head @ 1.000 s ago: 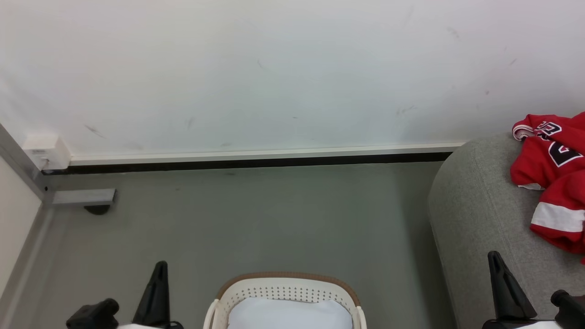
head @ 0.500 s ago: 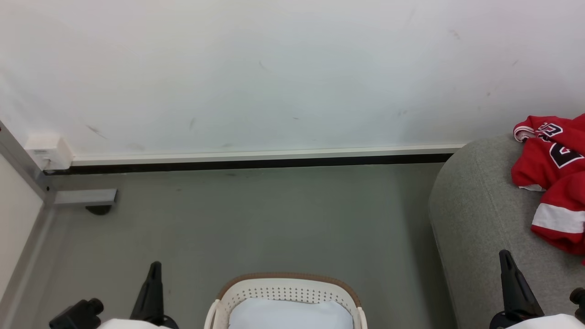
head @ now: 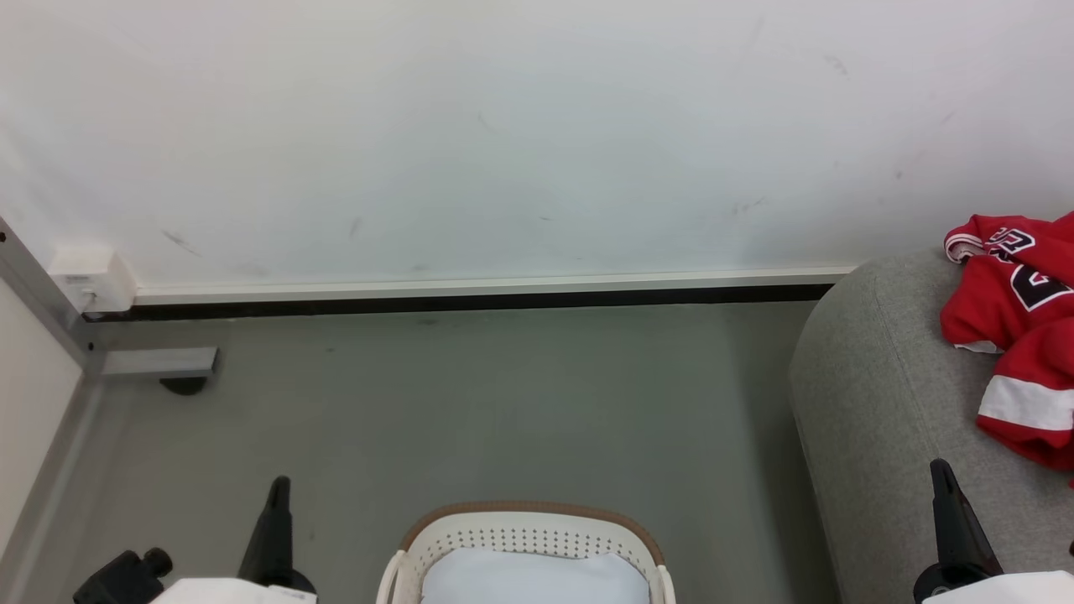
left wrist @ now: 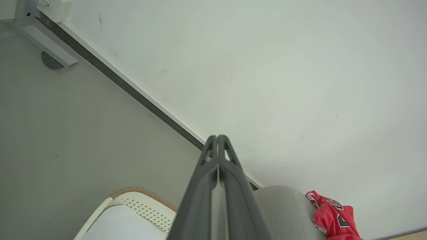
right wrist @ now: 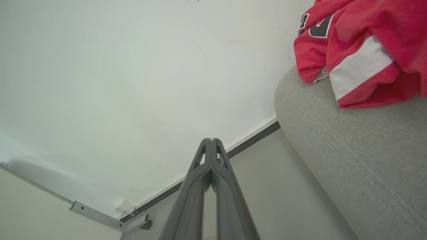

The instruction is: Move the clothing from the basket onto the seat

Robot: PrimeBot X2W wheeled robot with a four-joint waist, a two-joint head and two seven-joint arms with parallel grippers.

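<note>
The red clothing [head: 1019,331] lies heaped on the grey seat [head: 873,403] at the right edge, its black lettering and a white band showing; it also appears as clothing [right wrist: 360,50] on the seat [right wrist: 350,160] and clothing [left wrist: 332,216]. The cream basket [head: 524,537] with a tan rim sits at the bottom centre, a pale sheet inside it. My left gripper [head: 278,486] stands left of the basket, shut and holding nothing, as the left gripper [left wrist: 217,137] shows with its fingertips together. My right gripper [head: 940,468] is in the air near the seat, shut and holding nothing, the right gripper [right wrist: 210,140] pointing at the wall.
A white wall [head: 503,126] with a dark baseboard runs across the back. A metal frame foot [head: 159,365] and a white box [head: 88,277] stand in the far left corner. Grey floor [head: 503,403] lies between basket and wall.
Both grippers have moved slightly apart in the head view. The clothing, seat and basket stay where they were.
</note>
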